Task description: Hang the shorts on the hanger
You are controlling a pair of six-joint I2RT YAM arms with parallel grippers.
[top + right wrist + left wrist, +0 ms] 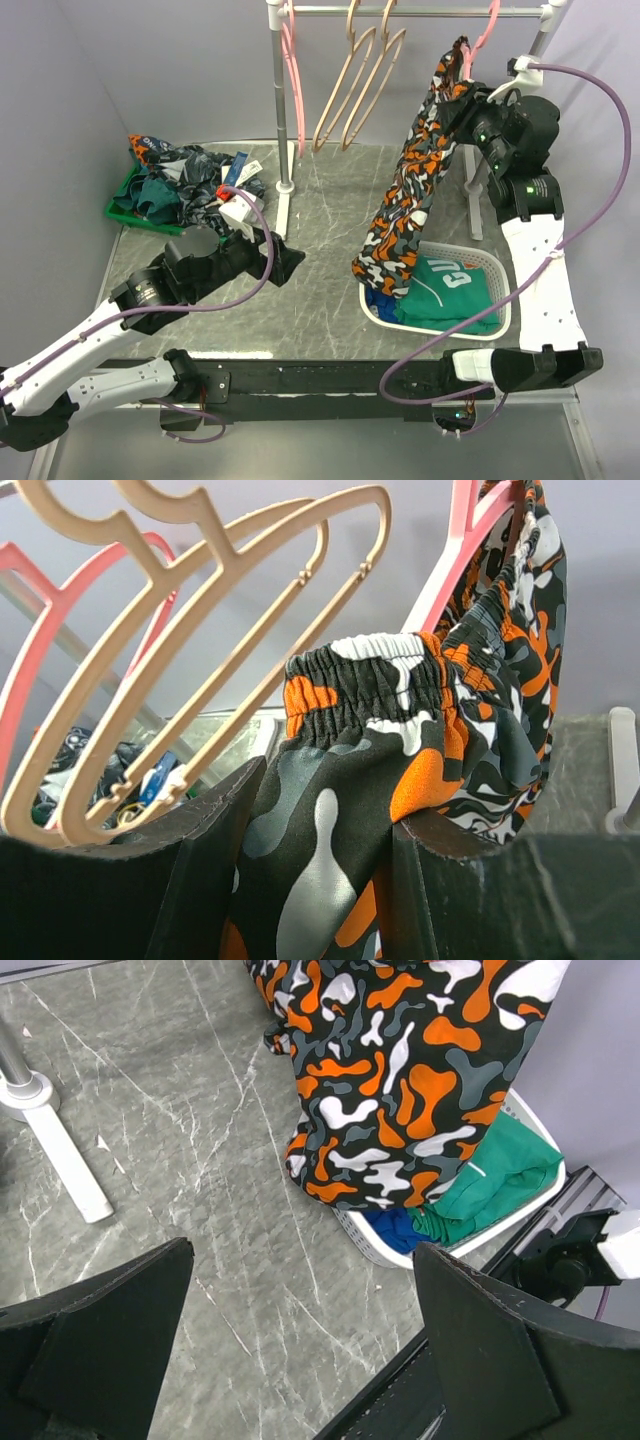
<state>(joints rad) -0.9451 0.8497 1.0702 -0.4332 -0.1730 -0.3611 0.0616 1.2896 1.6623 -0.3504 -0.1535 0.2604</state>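
Two hands share the work unevenly. Nearest the bases, the left hand [287, 262] hovers high over the table [320, 200], fingers spread wide and holding nothing, just beside the foot of the rack's left post [281, 120]. To its right sits the white basket [500, 292] with the green jersey [450, 285] inside; the lower end of the shorts [410, 190] dangles at the basket's near-left rim, and I cannot tell whether it touches.

From there the shorts rise in a long twisted column to the right hand [465, 95], which pinches the elastic waistband between its fingers. Beyond it, the top of the fabric lies against one arm of the hanger [484, 35], the pink one at the right end of the rail [420, 10].

Likely failures, as I judge them:
- The cloth appears only draped on one sloping arm, so letting go now could let the hanging weight drag it off.
- A push from the right hand could swing the light hanger or lift its hook off the rail.
- The hem might catch the basket rim if the shorts are pulled sideways.

Room is tight on the far right: the right post and wall lie just beside the arm. Leftward, the beige hangers [360, 80] are near enough to snag. The table's middle, between posts, offers open space for the left hand to come across and help.
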